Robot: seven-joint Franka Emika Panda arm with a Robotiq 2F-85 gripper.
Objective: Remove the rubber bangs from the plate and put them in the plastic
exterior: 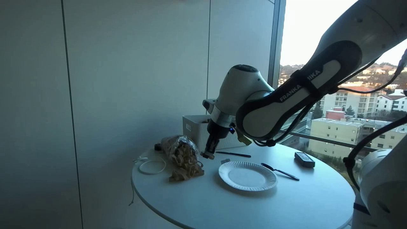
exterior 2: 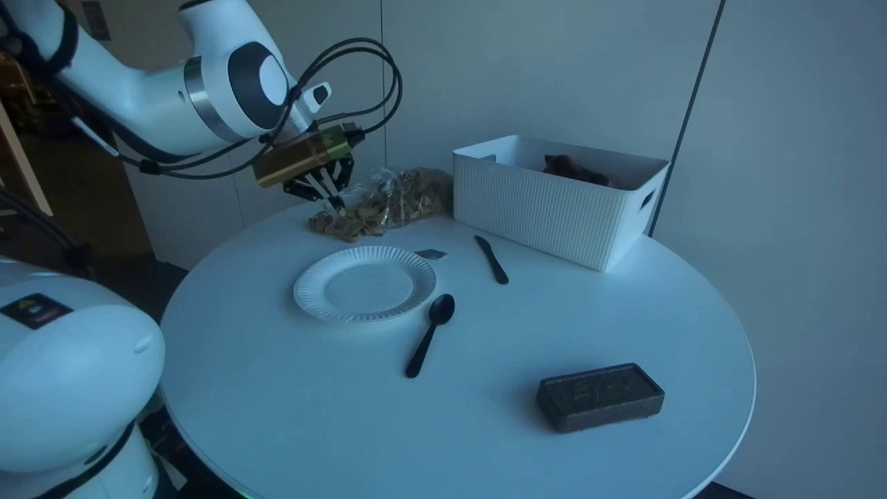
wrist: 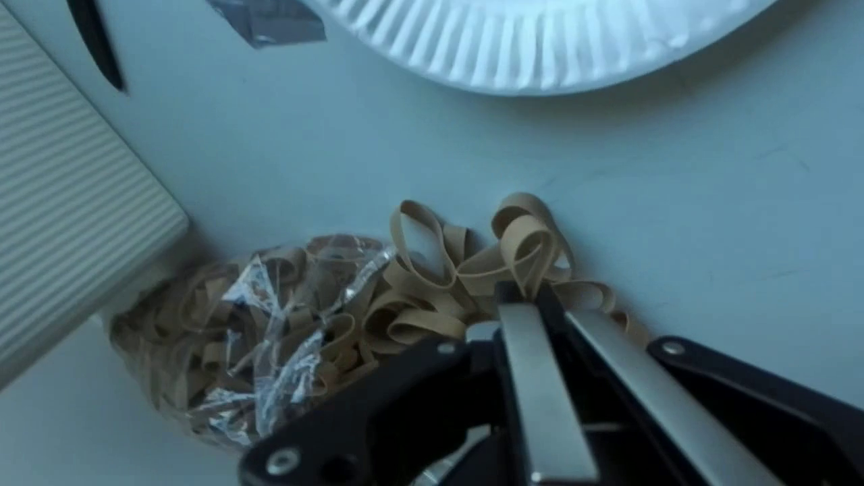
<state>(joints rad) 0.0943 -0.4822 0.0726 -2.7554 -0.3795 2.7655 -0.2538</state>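
My gripper (exterior: 209,152) is shut on a tan rubber band (wrist: 528,243), which loops out from between the fingertips in the wrist view. The gripper also shows in an exterior view (exterior 2: 337,204), tilted downward above the table. Below and beside it lies a pile of tan rubber bands (wrist: 422,290), spilling from the mouth of a clear plastic bag (wrist: 263,378). The bag lies on its side, full of more bands, and shows in both exterior views (exterior: 173,143) (exterior 2: 409,197). The white paper plate (exterior: 248,176) holds nothing; it also shows in an exterior view (exterior 2: 367,285).
A white ribbed bin (exterior 2: 533,215) with a brown thing inside stands behind the bag. A black knife (exterior 2: 490,258), a black spoon (exterior 2: 431,333), a grey scrap (exterior 2: 430,254) and a dark block (exterior 2: 599,398) lie on the round table. A white loop (exterior: 152,171) lies near its edge.
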